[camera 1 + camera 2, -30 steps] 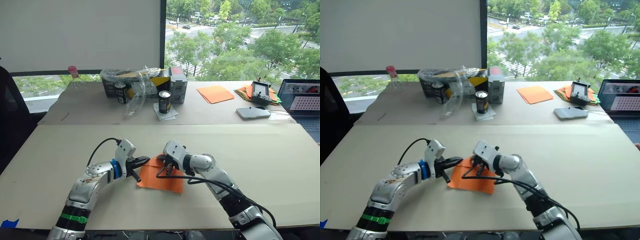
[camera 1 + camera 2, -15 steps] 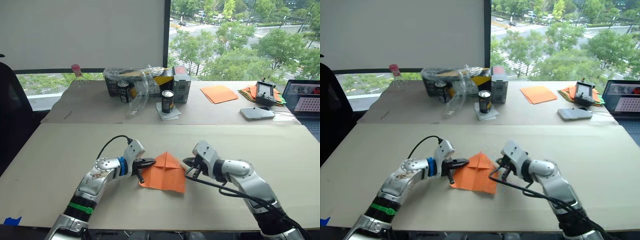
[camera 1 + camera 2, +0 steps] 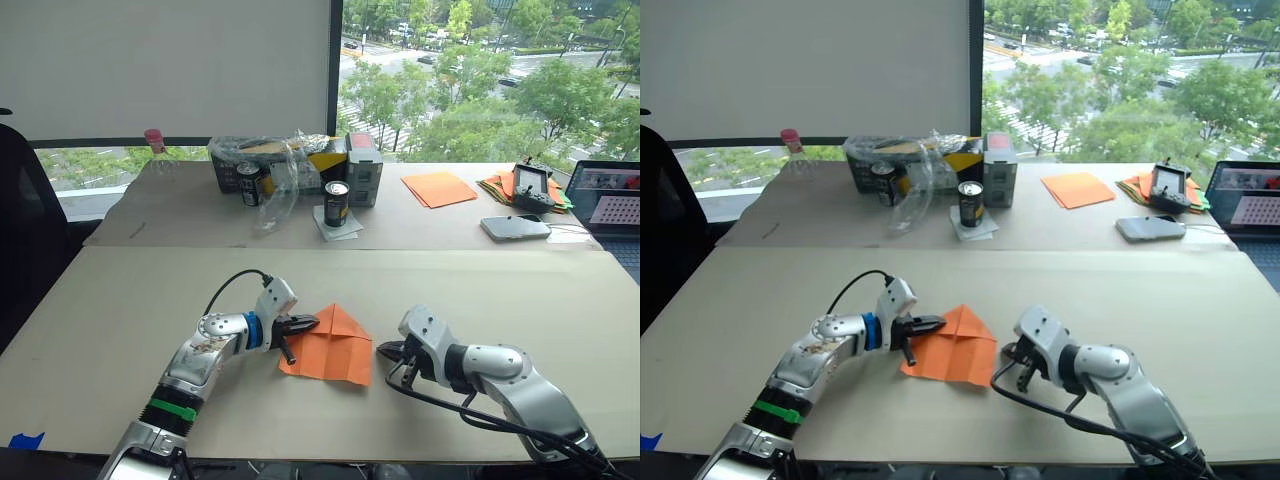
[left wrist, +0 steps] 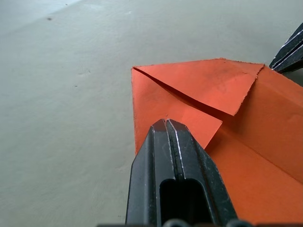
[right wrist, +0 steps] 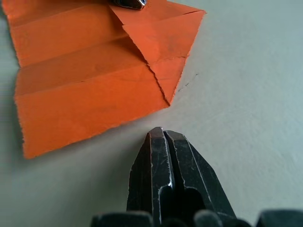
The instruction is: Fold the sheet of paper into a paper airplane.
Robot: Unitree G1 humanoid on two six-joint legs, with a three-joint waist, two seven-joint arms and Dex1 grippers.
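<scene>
The sheet of paper (image 3: 335, 350) is bright orange and lies flat on the near table, its far corners folded in to a point, with crease lines along its length (image 5: 85, 71). My left gripper (image 3: 310, 323) is shut, and its tips rest on the sheet's left folded flap (image 4: 199, 85). My right gripper (image 3: 386, 351) is shut too. It sits on the bare table just right of the sheet, a short gap from its edge, and touches nothing.
The back table holds two dark cans (image 3: 330, 202), a crumpled clear bag over boxes (image 3: 280, 165), smooth orange sheets (image 3: 435, 188), a multicoloured paper pile (image 3: 492, 184), a phone (image 3: 515, 227) and a laptop (image 3: 608, 195). Bare tabletop (image 3: 500, 290) surrounds the sheet.
My right gripper has drawn back off the sheet, to the right and nearer the table's front edge. The left gripper stays at the sheet's left flap. The camera has shifted a little.
</scene>
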